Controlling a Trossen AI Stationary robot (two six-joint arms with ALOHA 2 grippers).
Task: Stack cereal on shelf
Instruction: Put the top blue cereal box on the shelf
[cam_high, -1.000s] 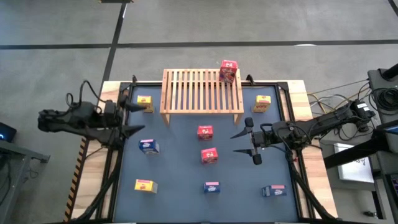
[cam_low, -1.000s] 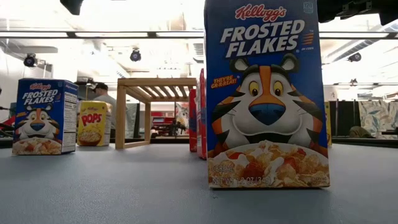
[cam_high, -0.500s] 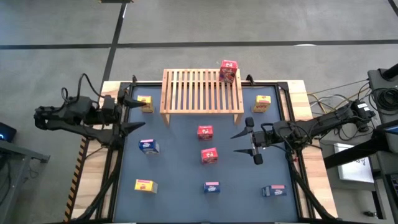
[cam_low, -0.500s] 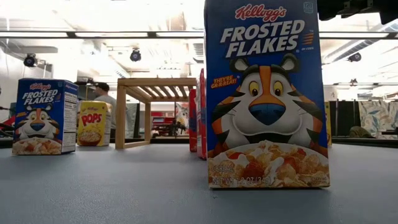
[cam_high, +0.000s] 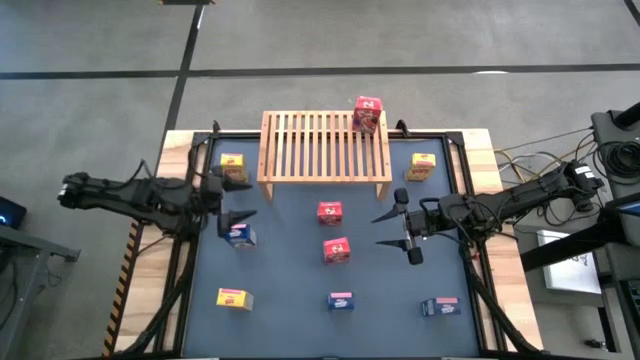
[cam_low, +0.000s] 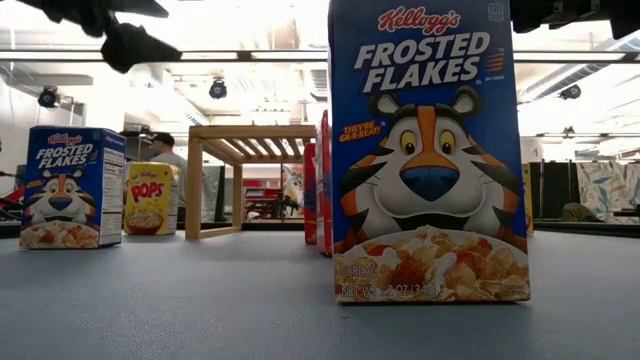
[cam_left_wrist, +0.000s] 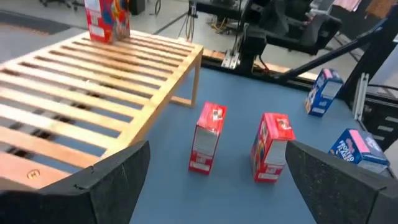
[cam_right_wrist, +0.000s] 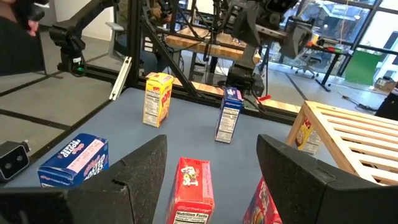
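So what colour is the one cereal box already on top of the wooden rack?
Red; the small red cardboard cereal box shows best in the high view.

Left tool (cam_high: 232, 200) hangs with fingers spread wide, holding nothing; right tool (cam_high: 385, 230) hovers likewise parted and empty.

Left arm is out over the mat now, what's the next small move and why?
Probably lower the left gripper onto the blue box just beside it. Its fingers are open and empty, that box stands nearest, and only one red box sits on the shelf. The right gripper waits open mid-table.
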